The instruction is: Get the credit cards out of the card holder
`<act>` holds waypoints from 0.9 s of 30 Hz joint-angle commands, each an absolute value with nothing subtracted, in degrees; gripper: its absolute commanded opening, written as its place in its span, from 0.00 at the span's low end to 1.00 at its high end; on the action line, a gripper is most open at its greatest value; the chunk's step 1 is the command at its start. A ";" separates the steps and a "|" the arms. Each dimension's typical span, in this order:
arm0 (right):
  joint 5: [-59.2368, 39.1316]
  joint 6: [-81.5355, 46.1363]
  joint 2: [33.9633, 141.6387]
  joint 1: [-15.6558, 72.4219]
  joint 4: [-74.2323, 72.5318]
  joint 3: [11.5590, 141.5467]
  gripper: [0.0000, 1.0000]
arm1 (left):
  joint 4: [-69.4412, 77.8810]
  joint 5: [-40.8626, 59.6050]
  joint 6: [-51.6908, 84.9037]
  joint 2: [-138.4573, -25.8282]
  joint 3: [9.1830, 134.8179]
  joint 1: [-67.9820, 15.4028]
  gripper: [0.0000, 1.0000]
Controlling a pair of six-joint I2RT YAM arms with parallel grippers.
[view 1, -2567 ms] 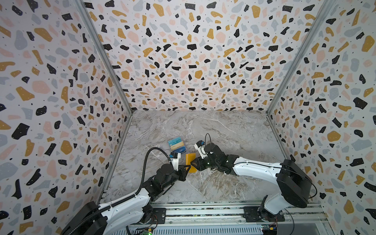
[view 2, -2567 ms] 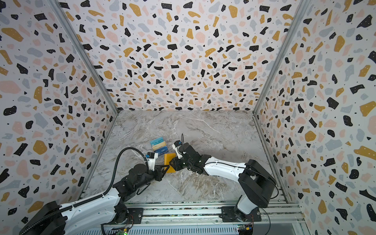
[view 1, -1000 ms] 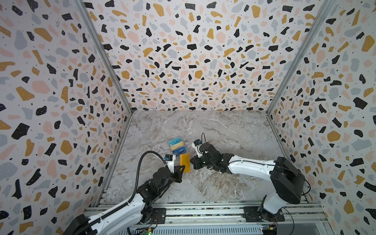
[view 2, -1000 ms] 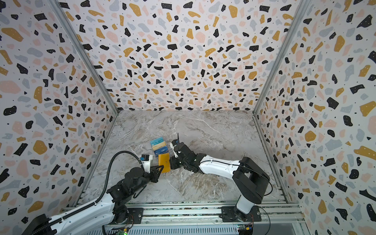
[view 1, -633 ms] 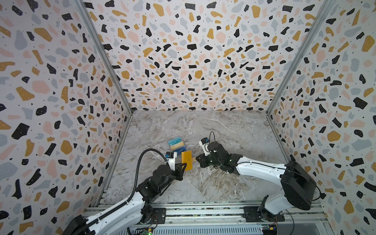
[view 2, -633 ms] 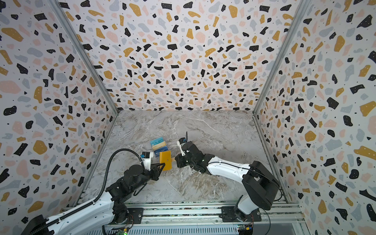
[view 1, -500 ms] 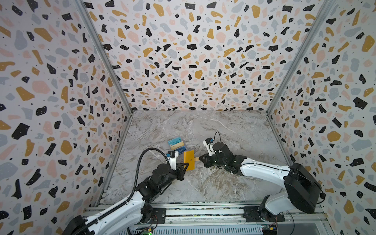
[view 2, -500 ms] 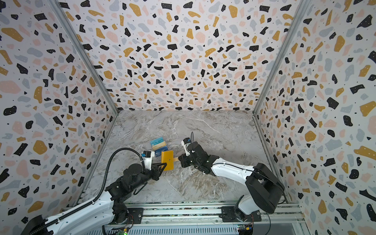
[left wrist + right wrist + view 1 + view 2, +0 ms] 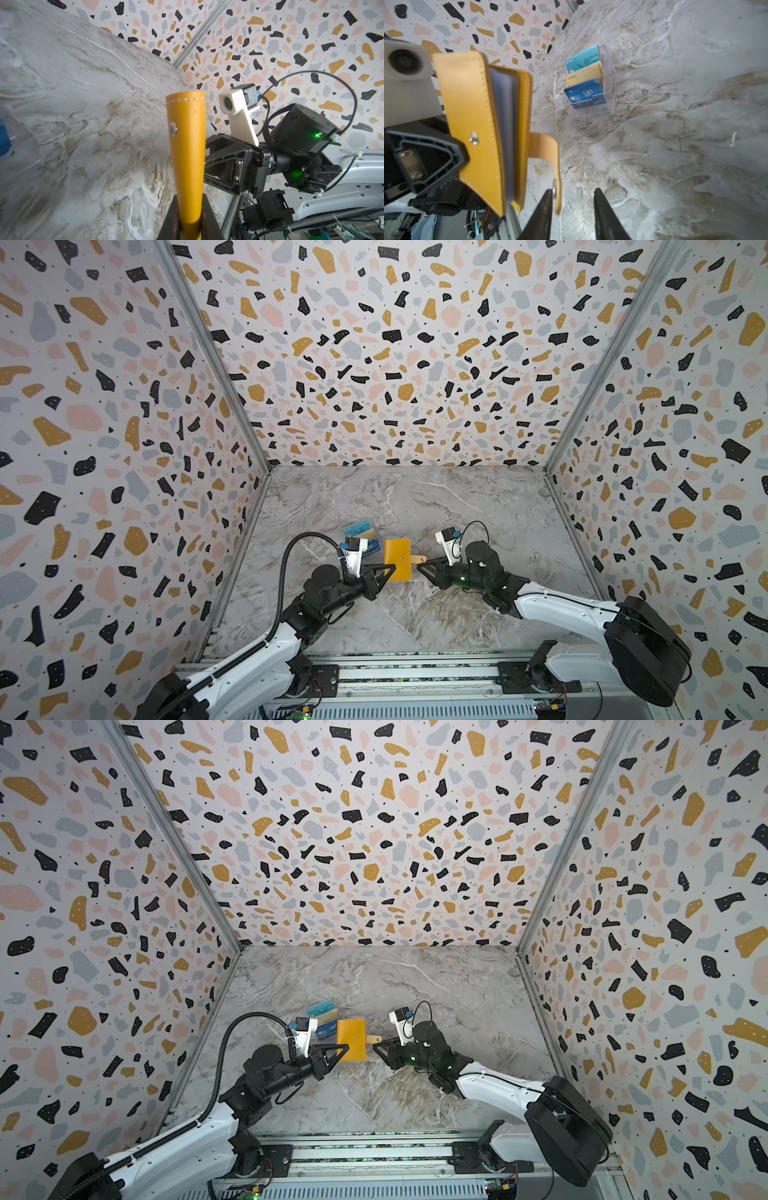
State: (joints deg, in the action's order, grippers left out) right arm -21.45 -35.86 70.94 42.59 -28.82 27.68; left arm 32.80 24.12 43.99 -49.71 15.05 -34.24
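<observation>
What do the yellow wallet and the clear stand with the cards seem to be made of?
Yellow wallet: probably leather or imitation, matte, grained, with stitched edges and a metal snap. Clear stand: likely rigid acrylic, transparent, glossy; the cards show through it.

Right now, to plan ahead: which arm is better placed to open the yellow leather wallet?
Likely right: the right gripper is open beside the loose strap, while the left gripper is shut on the wallet.

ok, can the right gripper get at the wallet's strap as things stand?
Likely yes: the strap sticks out from the yellow wallet right at the open right gripper, nothing between, left gripper holding it.
</observation>
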 commanded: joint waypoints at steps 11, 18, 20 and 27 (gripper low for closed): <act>-31.17 -45.04 70.25 41.75 -54.28 21.89 0.44 | 49.34 34.37 49.48 -52.31 15.29 -31.16 0.00; -31.38 -46.51 72.20 41.75 -58.06 23.08 0.37 | 49.57 34.73 50.14 -52.17 15.14 -30.94 0.00; -31.38 -46.49 72.82 41.76 -58.10 23.93 0.36 | 49.98 34.64 50.27 -52.03 14.96 -30.94 0.00; -31.55 -47.88 76.12 41.75 -62.23 25.94 0.31 | 54.47 35.60 53.98 -52.89 13.41 -30.94 0.00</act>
